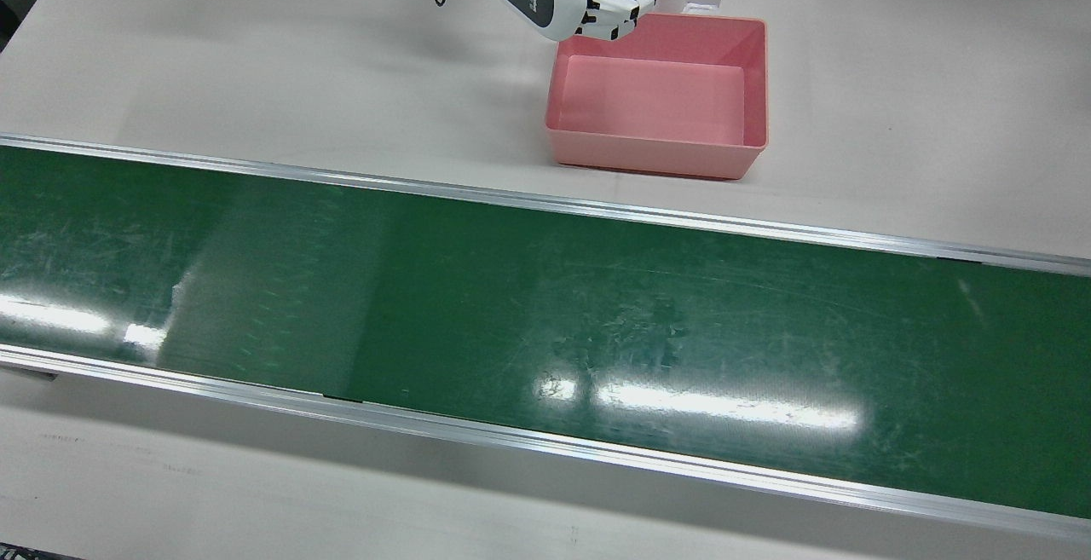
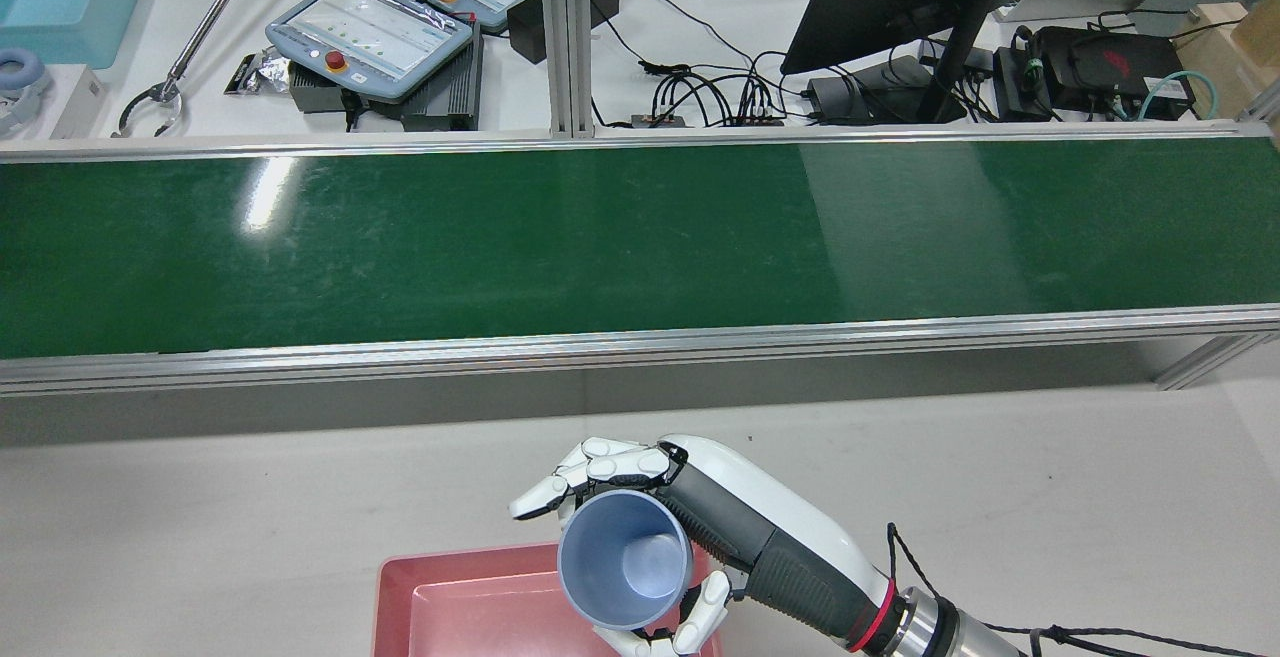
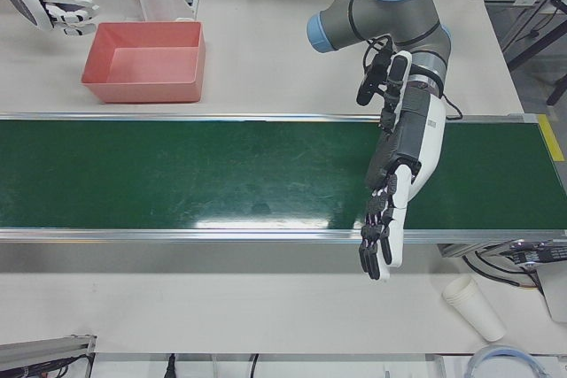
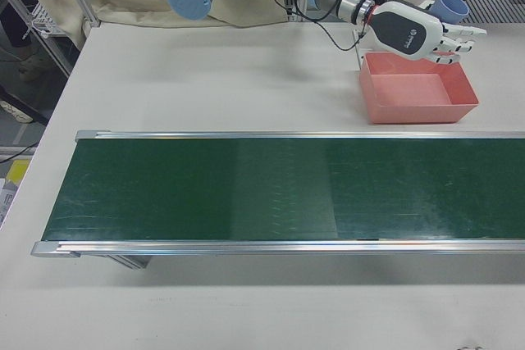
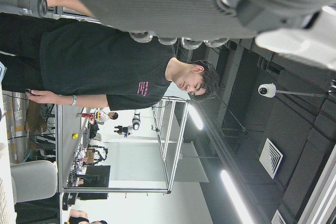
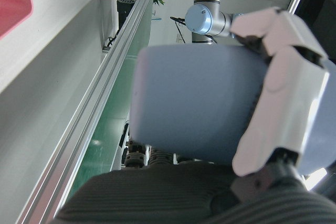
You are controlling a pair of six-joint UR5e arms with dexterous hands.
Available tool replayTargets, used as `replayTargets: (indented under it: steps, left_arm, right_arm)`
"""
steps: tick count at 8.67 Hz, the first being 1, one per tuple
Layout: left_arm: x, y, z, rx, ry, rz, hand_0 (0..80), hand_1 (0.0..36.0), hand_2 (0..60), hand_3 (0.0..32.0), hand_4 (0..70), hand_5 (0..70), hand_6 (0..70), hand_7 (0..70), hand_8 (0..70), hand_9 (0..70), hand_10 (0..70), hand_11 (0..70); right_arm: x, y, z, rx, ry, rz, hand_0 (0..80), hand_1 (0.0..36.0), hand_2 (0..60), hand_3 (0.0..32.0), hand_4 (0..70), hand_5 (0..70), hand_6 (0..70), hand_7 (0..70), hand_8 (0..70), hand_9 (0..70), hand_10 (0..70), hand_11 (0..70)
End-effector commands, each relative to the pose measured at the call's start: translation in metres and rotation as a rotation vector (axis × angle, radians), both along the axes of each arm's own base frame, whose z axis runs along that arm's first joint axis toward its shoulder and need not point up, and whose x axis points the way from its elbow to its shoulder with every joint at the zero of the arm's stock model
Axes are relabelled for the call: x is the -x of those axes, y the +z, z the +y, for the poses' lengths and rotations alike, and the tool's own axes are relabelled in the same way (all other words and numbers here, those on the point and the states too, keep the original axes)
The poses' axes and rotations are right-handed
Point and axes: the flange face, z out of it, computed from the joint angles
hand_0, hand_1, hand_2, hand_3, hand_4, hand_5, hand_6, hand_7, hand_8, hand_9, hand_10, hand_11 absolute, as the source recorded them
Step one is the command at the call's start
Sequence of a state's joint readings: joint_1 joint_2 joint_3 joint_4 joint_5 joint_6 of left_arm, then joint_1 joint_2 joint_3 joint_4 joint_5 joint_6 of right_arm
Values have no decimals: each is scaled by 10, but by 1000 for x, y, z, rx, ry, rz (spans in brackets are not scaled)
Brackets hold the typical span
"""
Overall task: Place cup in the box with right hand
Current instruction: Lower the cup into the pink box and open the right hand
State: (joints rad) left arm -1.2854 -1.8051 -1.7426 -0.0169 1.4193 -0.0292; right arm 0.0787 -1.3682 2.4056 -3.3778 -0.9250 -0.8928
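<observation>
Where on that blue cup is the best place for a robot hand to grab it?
Around the side wall, from the side. The blue cup is a plain round tumbler, no handle showing, mouth up; the right robot hand already wraps it that way above the pink box.

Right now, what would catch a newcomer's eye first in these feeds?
The right hand holding a blue cup over the near corner of the pink box, which has nothing in it. Next, the long green conveyor belt crossing the table, with the left hand hanging open above it.
</observation>
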Motion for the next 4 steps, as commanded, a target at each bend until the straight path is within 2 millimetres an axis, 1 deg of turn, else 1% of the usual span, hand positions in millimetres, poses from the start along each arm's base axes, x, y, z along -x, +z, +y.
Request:
replayTargets:
  steps: [1,2,3,4]
  left_arm:
    - [0,1,0,1,0,0,0,0,0,0,0,0,0,0,0,0,0,0]
    - [-1,0,0,0,1,0,0,0,0,0,0,0,0,0,0,0,0,0]
    - [0,1,0,1,1,-1,0,0,0,0,0,0,0,0,0,0,0,0]
    - [0,1,0,1,0,0,0,0,0,0,0,0,0,0,0,0,0,0]
  right_arm:
    - [1,1,1,3,-6,-1,480,68,13,68,5,23,0,0,0,0,0,0]
    - [1,1,2,2,-7,0,476,79,28,194,0,24,0,0,0,0,0,0]
    - [1,1,1,3,-6,-1,475,82,32,274,0,25,0,0,0,0,0,0]
    - [0,0,1,3,-5,-3,470,94,53,240,0,25,0,0,0,0,0,0]
